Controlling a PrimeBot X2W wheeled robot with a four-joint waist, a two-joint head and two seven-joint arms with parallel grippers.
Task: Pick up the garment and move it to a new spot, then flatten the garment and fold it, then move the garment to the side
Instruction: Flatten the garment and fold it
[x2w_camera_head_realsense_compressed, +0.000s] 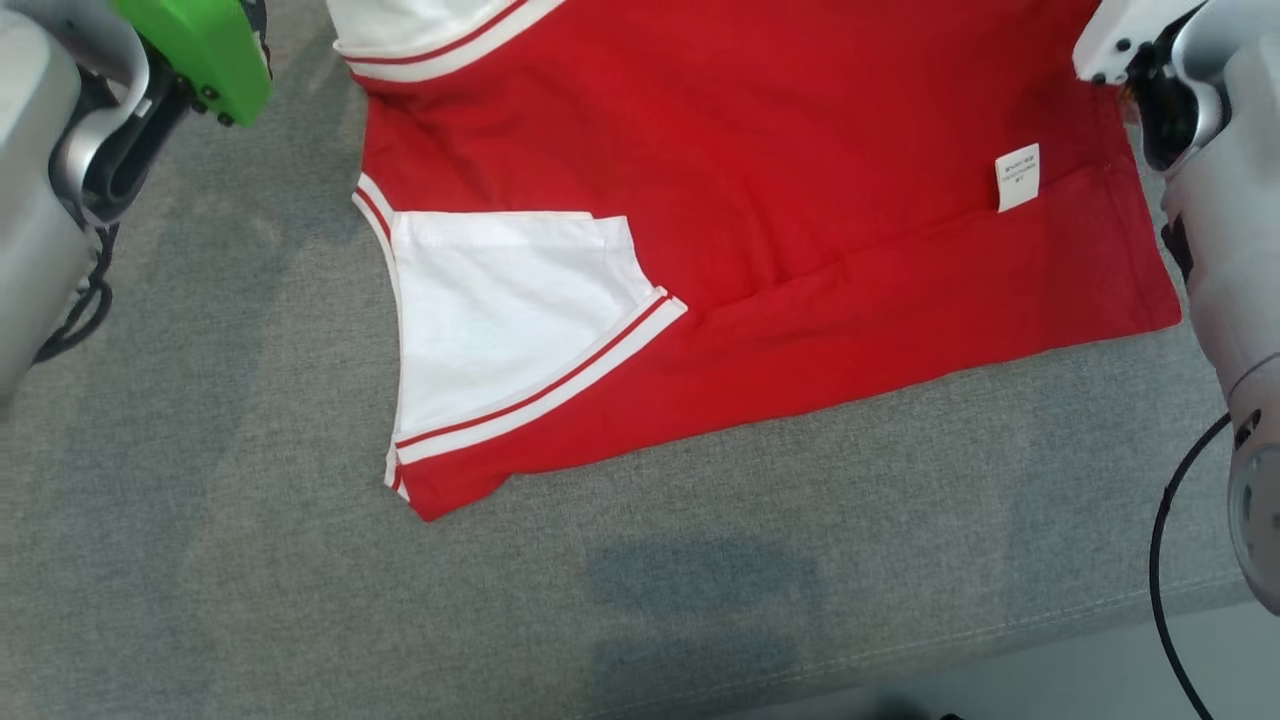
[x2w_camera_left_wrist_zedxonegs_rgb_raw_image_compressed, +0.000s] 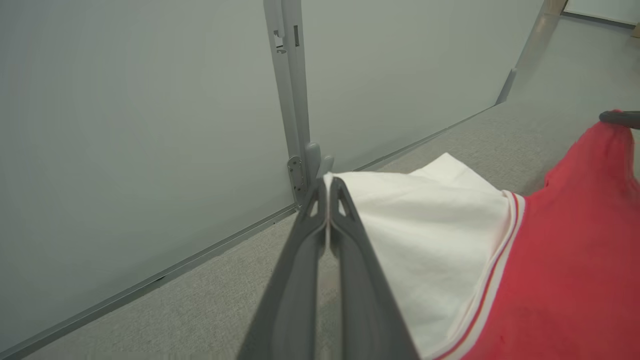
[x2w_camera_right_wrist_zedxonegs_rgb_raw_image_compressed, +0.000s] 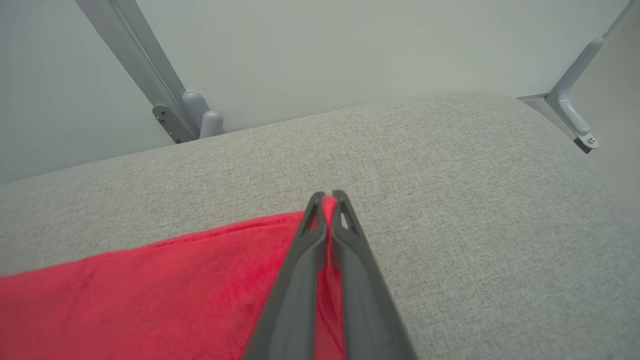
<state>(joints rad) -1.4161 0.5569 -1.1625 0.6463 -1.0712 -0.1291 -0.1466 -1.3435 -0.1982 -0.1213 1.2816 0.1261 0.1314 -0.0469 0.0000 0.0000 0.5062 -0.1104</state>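
The shirt (x2w_camera_head_realsense_compressed: 760, 200) lay stretched left to right, hem (x2w_camera_head_realsense_compressed: 1150, 250) rightward; left gripper (x2w_camera_left_wrist_zedxonegs_rgb_raw_image_compressed: 327, 182) pinched its sleeve (x2w_camera_left_wrist_zedxonegs_rgb_raw_image_compressed: 425, 225), right gripper (x2w_camera_right_wrist_zedxonegs_rgb_raw_image_compressed: 327, 197) its hem.

The left gripper (x2w_camera_left_wrist_zedxonegs_rgb_raw_image_compressed: 327, 187) and right gripper (x2w_camera_right_wrist_zedxonegs_rgb_raw_image_compressed: 327, 197) are each seen mid-frame, fingers (x2w_camera_left_wrist_zedxonegs_rgb_raw_image_compressed: 295, 280) pinched shut on the garment (x2w_camera_right_wrist_zedxonegs_rgb_raw_image_compressed: 150, 290).

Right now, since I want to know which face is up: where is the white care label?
In the head view the care label lies on the red garment, toward the robot's right, just above a long crease and near its right edge.
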